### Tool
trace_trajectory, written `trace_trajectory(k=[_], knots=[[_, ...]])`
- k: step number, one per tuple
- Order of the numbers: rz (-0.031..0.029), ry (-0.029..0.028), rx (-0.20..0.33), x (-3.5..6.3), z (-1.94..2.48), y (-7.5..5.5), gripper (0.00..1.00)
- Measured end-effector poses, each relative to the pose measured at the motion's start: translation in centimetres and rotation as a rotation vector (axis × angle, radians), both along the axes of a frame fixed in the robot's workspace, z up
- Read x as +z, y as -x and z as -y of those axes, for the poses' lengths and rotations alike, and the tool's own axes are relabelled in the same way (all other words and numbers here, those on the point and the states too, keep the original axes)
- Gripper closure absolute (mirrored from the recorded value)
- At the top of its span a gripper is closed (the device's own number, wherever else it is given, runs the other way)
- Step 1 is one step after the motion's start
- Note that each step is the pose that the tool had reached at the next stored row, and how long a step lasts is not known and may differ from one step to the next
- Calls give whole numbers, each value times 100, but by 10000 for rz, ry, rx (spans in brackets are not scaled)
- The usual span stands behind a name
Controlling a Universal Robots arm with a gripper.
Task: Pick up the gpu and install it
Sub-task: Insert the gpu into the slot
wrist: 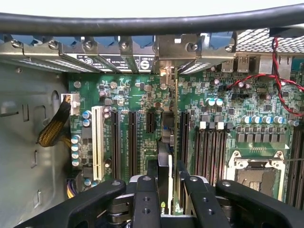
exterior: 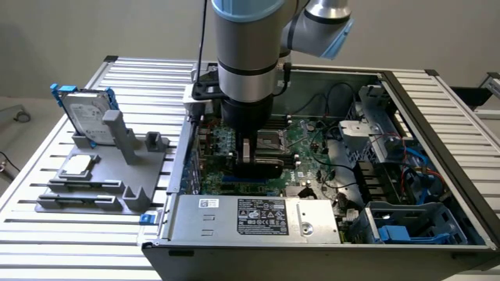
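In the exterior view, my arm (exterior: 246, 52) reaches straight down into the open computer case (exterior: 437, 249) on the slatted table (exterior: 78, 252). The jaws are clamped on the gpu (exterior: 246, 150), which stands on edge low over the motherboard (exterior: 301, 137), well apart from the hard drive (exterior: 82, 110) on its grey stand.

In the wrist view, the gpu (wrist: 168, 161) runs edge-on away from the jaws between two black slots (wrist: 116, 142). Its silver end sits up against the rear bracket row (wrist: 95, 50). I cannot tell whether its edge has entered a slot or only hovers above one.

What worries me is a slight tilt or sideways offset. Pressing then would land the card's edge on the slot wall, bending the board or twisting the card in my grip. The end bracket could also catch on the rear frame.
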State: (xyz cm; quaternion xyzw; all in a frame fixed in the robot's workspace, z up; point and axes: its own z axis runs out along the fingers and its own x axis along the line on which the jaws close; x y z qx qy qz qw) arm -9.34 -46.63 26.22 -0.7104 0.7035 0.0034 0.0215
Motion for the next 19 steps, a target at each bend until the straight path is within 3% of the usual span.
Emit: trace_trajectory(k=[8, 19], knots=[[0, -57, 50, -18, 2, -6, 74], [-33, -84, 50, -44, 36, -6, 74]])
